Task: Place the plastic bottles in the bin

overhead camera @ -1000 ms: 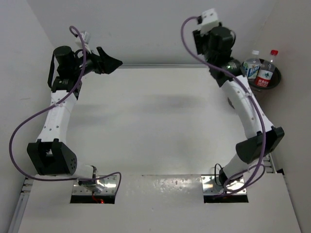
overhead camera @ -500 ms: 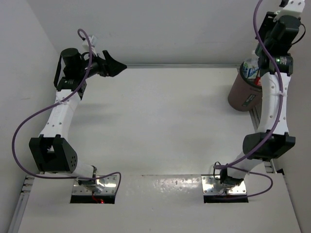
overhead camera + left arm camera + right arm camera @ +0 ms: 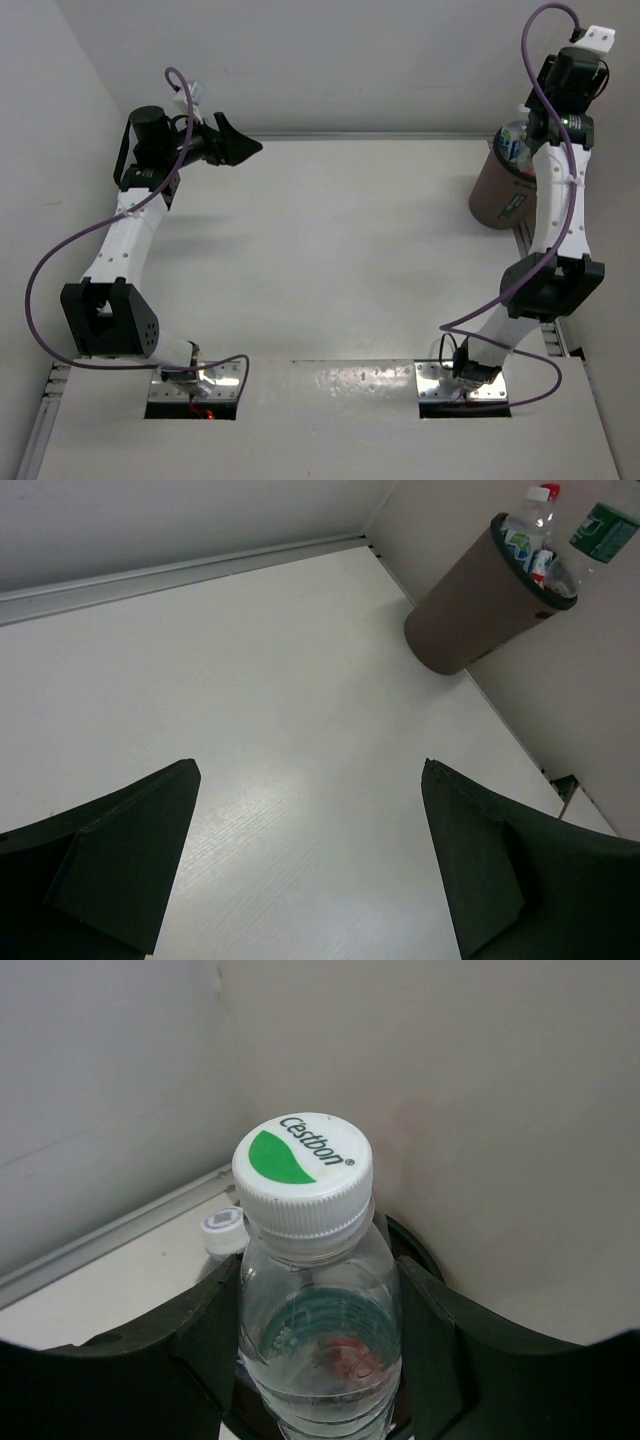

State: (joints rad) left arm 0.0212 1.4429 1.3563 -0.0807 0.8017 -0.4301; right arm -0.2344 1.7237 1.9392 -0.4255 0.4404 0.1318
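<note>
Plastic bottles (image 3: 527, 535) stand in the bin (image 3: 462, 620), which sits directly beneath the right gripper (image 3: 320, 1320). Its fingers clamp a white-capped bottle (image 3: 318, 1260) upright over the bin's mouth. The left gripper (image 3: 310, 865) hangs spread wide above the table (image 3: 300, 680), with the bin well ahead to its right.

We find the brown round plastic bin (image 3: 492, 195) partly hidden behind the white right arm (image 3: 553, 205), the clear white-capped bottle (image 3: 318, 1360) cropped below.
</note>
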